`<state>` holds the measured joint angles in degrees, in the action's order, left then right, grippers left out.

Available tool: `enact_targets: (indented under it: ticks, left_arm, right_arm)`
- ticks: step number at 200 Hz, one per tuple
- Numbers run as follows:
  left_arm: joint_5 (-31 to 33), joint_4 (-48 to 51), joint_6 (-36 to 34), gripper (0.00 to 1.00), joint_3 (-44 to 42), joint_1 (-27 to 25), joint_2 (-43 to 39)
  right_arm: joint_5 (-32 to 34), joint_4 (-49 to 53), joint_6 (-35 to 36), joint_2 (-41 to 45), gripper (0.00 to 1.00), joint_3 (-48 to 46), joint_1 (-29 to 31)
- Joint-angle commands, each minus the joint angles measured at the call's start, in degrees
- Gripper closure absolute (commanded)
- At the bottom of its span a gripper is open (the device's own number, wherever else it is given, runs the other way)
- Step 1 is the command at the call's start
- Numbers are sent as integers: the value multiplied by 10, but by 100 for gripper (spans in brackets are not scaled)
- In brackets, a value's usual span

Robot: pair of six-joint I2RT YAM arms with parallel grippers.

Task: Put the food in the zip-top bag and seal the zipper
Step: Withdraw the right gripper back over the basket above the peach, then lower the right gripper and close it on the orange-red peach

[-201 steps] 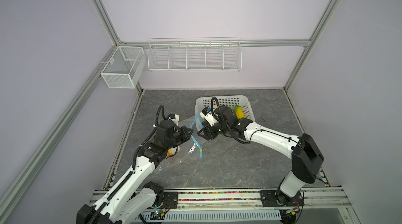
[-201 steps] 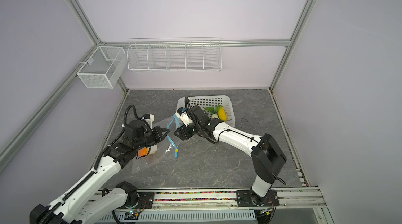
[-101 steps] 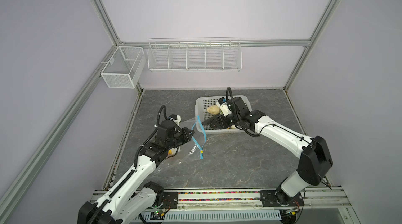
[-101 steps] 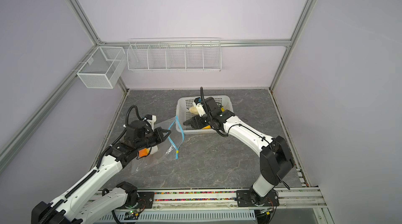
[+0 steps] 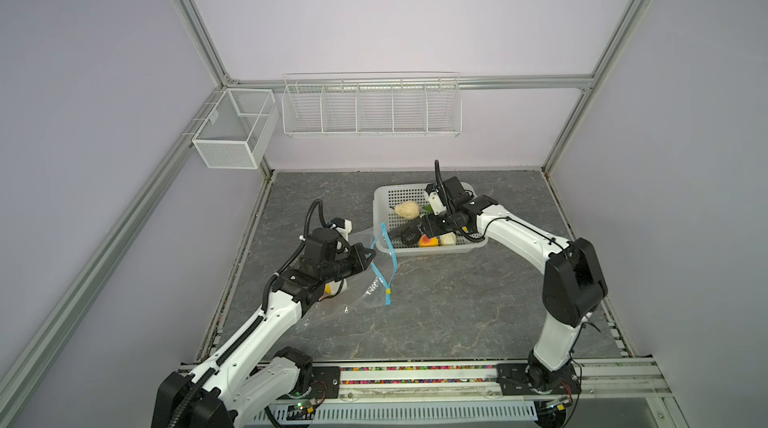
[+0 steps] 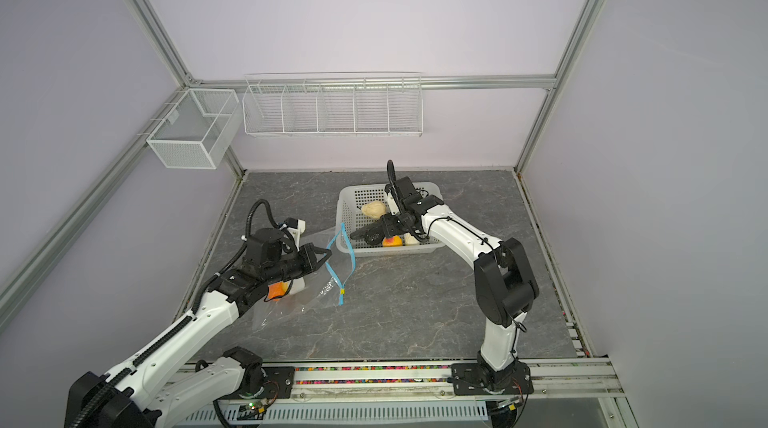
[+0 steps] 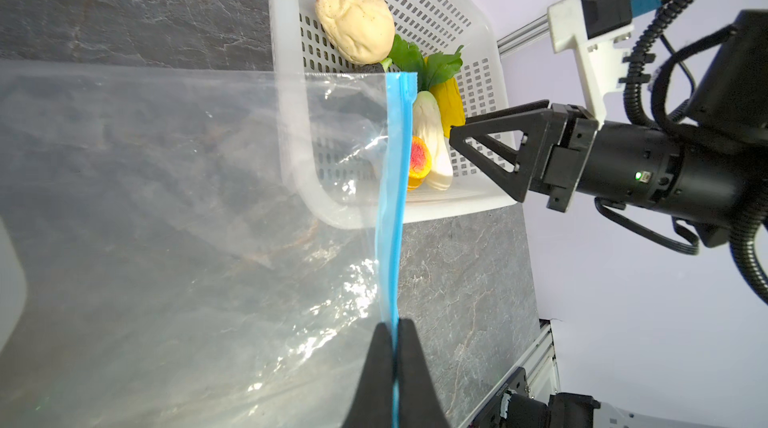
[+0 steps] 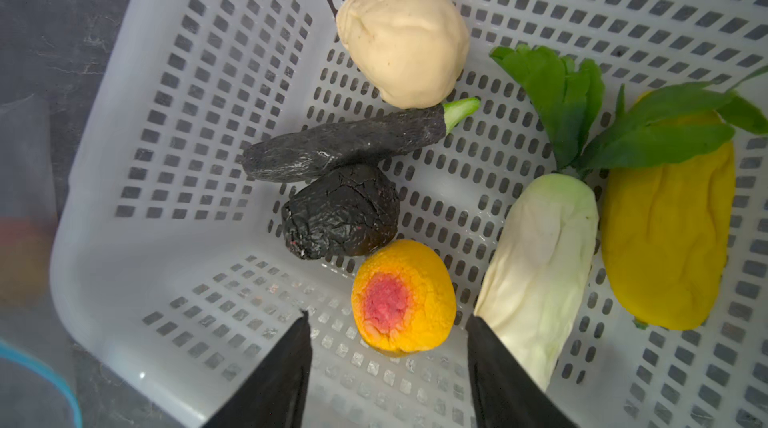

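The clear zip-top bag [image 5: 353, 293] lies at the left, its mouth lifted. My left gripper [image 7: 394, 330] is shut on the blue zipper [image 7: 392, 197], whose yellow slider [image 6: 342, 291] hangs low. An orange piece [image 6: 275, 291] sits inside the bag. More food fills the white basket [image 8: 124, 73]: a beige knobbly pear [image 8: 403, 44], a long black piece [image 8: 345, 147], a black lump [image 8: 340, 216], a peach [image 8: 403, 297], a white radish with green leaves [image 8: 536, 255] and a yellow piece [image 8: 669, 230]. My right gripper [image 8: 388, 318] hangs open over the basket's middle. The peach lies just ahead of its empty gap.
The basket [image 5: 380, 206] stands right behind the bag's raised mouth. A white wire rack [image 5: 370, 106] hangs on the back wall and a mesh box [image 5: 232, 131] on the left wall. The arms' rail [image 5: 415, 376] runs along the front edge.
My right gripper has left the bag's mouth, swung back over the basket and come down near the peach. The left gripper has kept its hold on the zipper.
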<state>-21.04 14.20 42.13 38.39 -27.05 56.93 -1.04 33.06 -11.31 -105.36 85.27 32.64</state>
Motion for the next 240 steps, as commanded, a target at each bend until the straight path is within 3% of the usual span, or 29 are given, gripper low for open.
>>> enact_targets:
  ticks: [1, 48, 139, 190, 240]
  left_arm:
    - [-3, -8, -13, 100, 8, 2, 0]
    - [-3, -13, -15, 100, 6, 2, 0]
    - [-11, -24, -11, 100, -3, 1, 1]
    - [-7, -22, -9, 100, -2, 2, -7]
    - [-7, -35, -4, 100, -7, 1, 0]
  right_arm:
    - [6, 39, 12, -25, 38, 35, -6]
    - [70, 120, 7, -48, 39, 65, -21]
    - [79, 127, 5, -99, 42, 86, -45]
    - [45, 140, -10, -84, 42, 94, -44]
    - [-17, 167, -93, -68, 40, 94, -28]
